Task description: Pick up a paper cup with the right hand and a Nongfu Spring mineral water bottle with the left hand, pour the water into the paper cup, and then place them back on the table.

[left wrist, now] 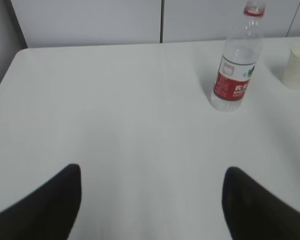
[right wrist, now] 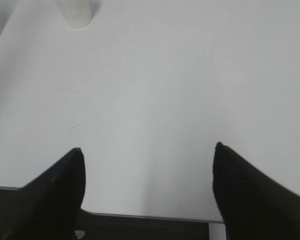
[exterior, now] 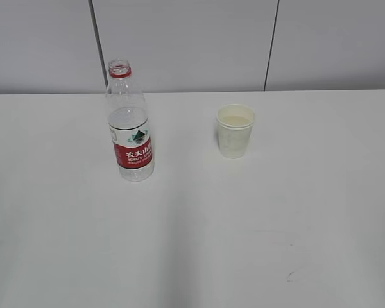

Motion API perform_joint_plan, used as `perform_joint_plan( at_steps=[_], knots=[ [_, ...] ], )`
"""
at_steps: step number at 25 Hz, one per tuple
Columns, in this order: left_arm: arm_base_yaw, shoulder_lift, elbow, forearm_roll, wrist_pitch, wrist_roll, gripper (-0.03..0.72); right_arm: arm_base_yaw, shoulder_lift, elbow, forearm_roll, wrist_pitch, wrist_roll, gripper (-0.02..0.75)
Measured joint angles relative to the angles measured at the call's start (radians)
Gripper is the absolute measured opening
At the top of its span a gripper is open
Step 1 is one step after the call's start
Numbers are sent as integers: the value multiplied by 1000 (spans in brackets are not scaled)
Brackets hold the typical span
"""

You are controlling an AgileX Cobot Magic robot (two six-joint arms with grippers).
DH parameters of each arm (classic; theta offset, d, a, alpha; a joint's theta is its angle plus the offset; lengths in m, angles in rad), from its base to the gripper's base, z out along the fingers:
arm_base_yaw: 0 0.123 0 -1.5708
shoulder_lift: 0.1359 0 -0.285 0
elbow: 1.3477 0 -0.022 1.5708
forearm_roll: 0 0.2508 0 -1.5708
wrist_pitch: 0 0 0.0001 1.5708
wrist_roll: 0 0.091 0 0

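The Nongfu Spring bottle stands upright and uncapped on the white table, left of centre, with water up to about its shoulder. It also shows in the left wrist view. The paper cup stands upright to its right and holds liquid; it shows at the right edge of the left wrist view and at the top of the right wrist view. My left gripper is open and empty, well short of the bottle. My right gripper is open and empty over the table's near edge. Neither arm appears in the exterior view.
A pale panelled wall runs behind the table's far edge. The table's left edge shows in the left wrist view and its near edge in the right wrist view. Faint dark marks lie on the tabletop at front right.
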Motion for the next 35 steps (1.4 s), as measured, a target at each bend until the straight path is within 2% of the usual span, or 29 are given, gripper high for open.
perform_joint_plan(
  at_steps=[35],
  knots=[
    [0,0,23,-27,38,1,481,0,0,0,0,0,0,588]
  ],
)
